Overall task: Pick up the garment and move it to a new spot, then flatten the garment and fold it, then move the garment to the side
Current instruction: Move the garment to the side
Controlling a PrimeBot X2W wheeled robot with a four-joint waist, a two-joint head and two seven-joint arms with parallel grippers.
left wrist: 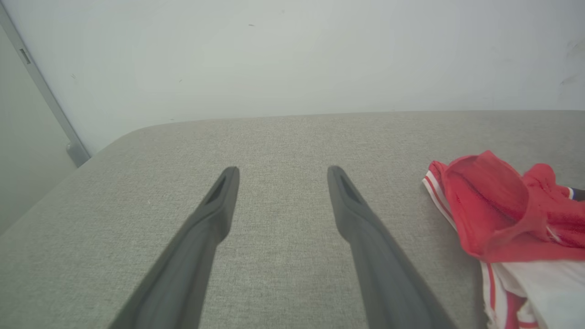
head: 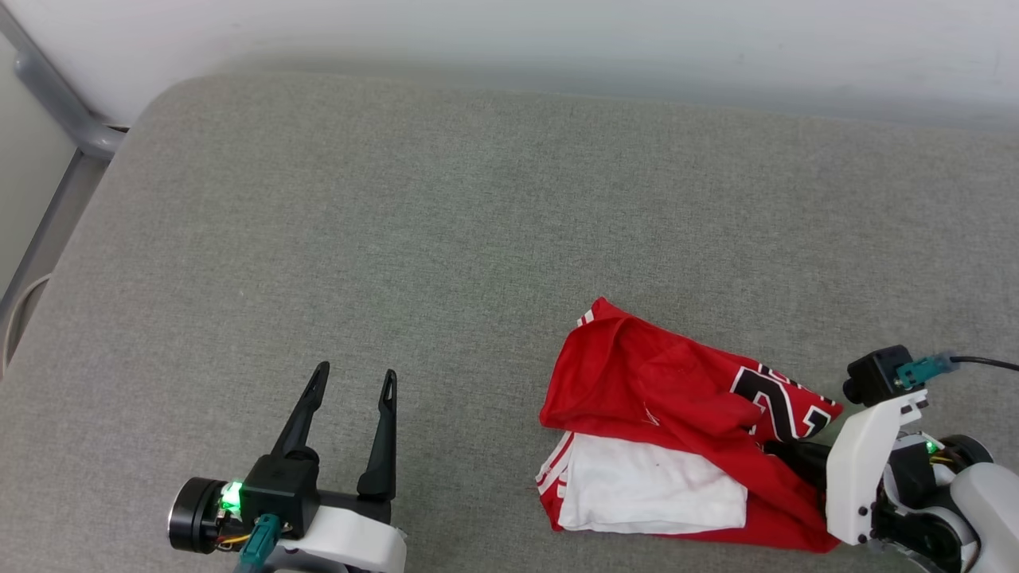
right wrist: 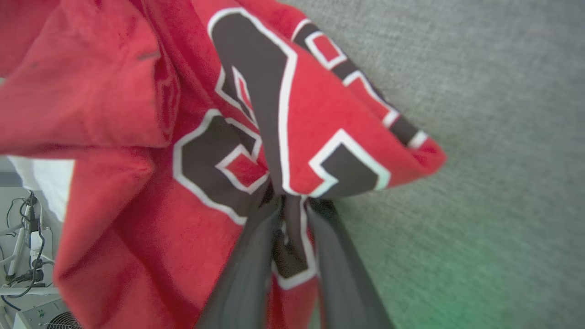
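Note:
The garment [head: 661,398], a red jersey with a white sleeve and black white-outlined numbers, lies crumpled at the lower right of the grey cushion. My right gripper [right wrist: 292,201] is shut on a fold of the garment [right wrist: 256,114] at the printed number, its fingertips buried in the cloth. In the head view the right gripper's fingers [head: 796,458] reach into the red cloth from the right. My left gripper [head: 354,382] stands open at the lower left, well apart from the garment. The left wrist view shows its gripper [left wrist: 283,176] over bare cushion, with the garment [left wrist: 498,210] at the right.
The grey cushion [head: 446,223] stretches wide to the left and behind the garment. A pale wall [head: 557,40] runs along the back. A grey metal frame [head: 56,103] stands at the far left. Cables and a box with a fan show past the cushion's edge.

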